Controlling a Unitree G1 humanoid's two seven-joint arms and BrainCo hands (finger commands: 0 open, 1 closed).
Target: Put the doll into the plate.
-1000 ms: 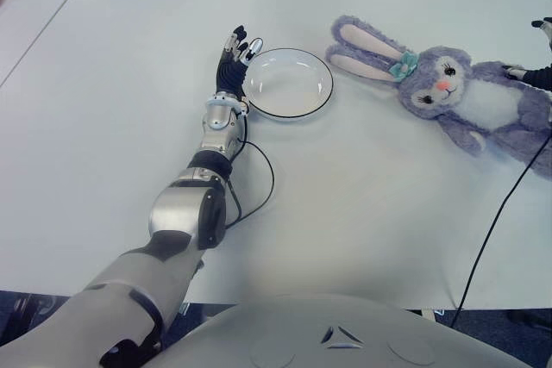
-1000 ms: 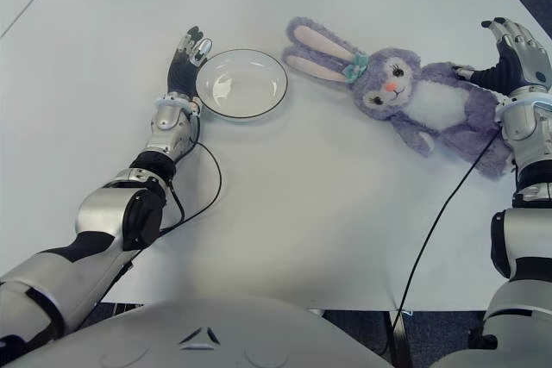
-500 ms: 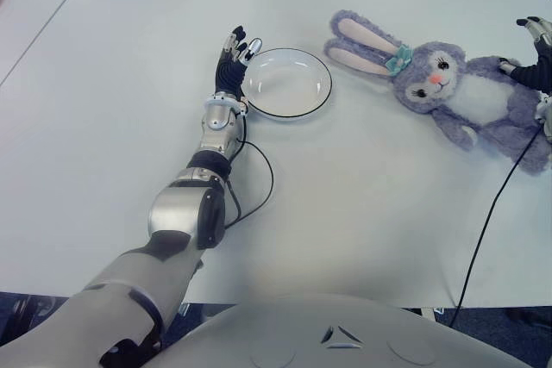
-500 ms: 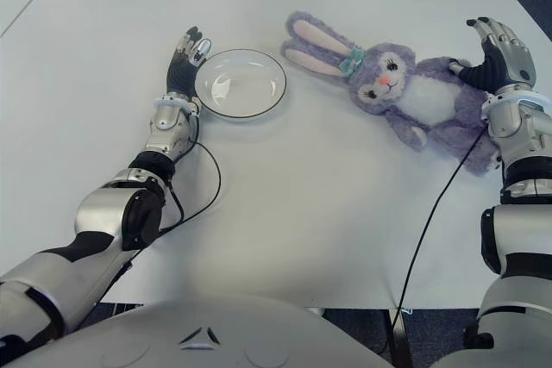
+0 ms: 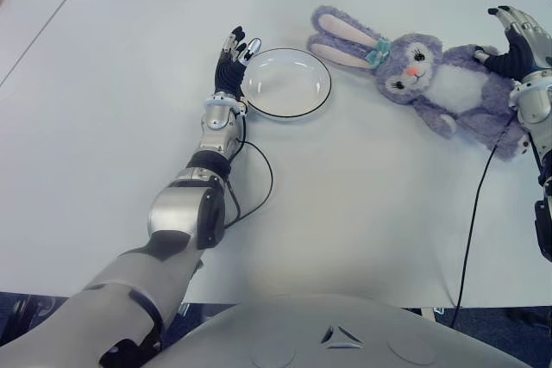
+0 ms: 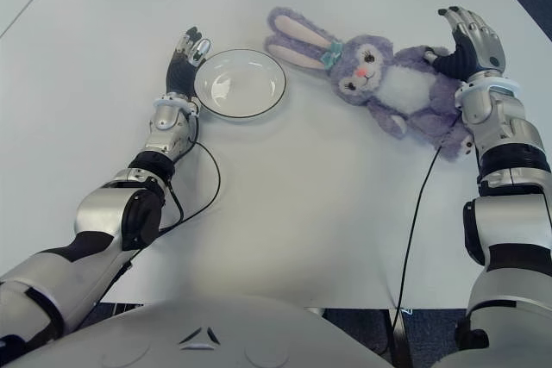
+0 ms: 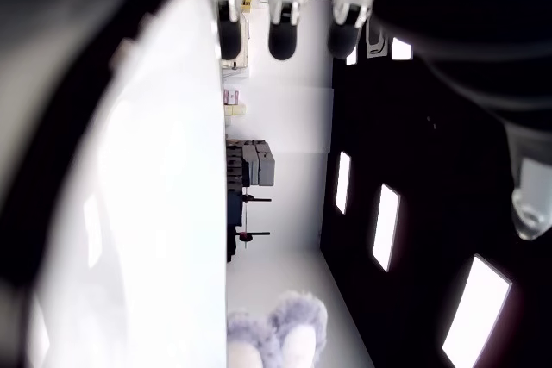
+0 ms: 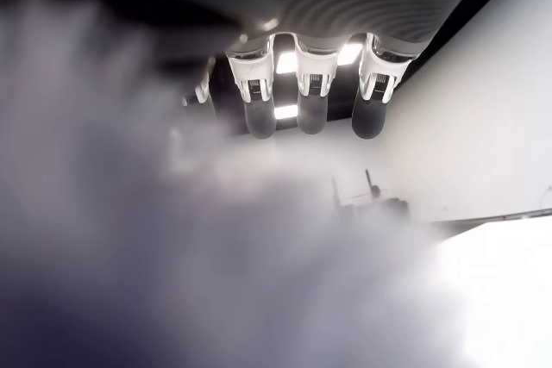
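A purple plush bunny doll (image 5: 427, 79) lies face up on the white table (image 5: 362, 213), its ears pointing at the white black-rimmed plate (image 5: 289, 84), which holds nothing. The ear tips are a short gap from the plate's right rim. My right hand (image 6: 470, 40) is open, its palm against the doll's far right side; in the right wrist view, fur (image 8: 129, 256) fills the space below the straight fingertips (image 8: 310, 114). My left hand (image 5: 233, 58) is open beside the plate's left rim, and the left wrist view shows the doll's ears (image 7: 285, 325) beyond the plate.
A black cable (image 5: 473, 213) trails from my right arm down across the table's right part. Another cable (image 5: 259, 183) loops beside my left forearm. A seam to a neighbouring table (image 5: 34, 32) runs at the far left.
My right hand has moved left and the doll has slid left with it, closer to the plate. The left hand and plate have stayed put.
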